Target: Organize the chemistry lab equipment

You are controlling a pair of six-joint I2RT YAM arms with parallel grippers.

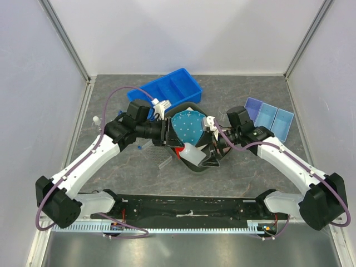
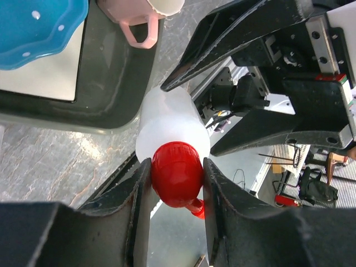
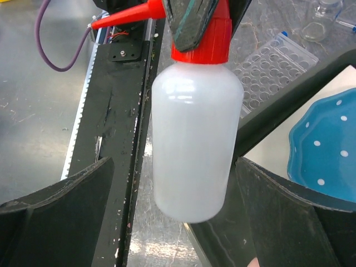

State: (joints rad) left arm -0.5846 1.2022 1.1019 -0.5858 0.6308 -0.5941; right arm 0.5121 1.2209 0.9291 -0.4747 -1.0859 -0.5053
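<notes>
The white squeeze bottle hangs above the table between both arms. My left gripper is shut on its red cap, and the red nozzle sticks out past the fingers. My right gripper is open, its fingers standing wide on either side of the bottle's body with gaps on both sides. A clear rack and small clear beakers lie on the table beyond.
A blue white-dotted plate lies on a dark tray with a pink mug. A blue bin stands at the back, and pale blue containers at the right.
</notes>
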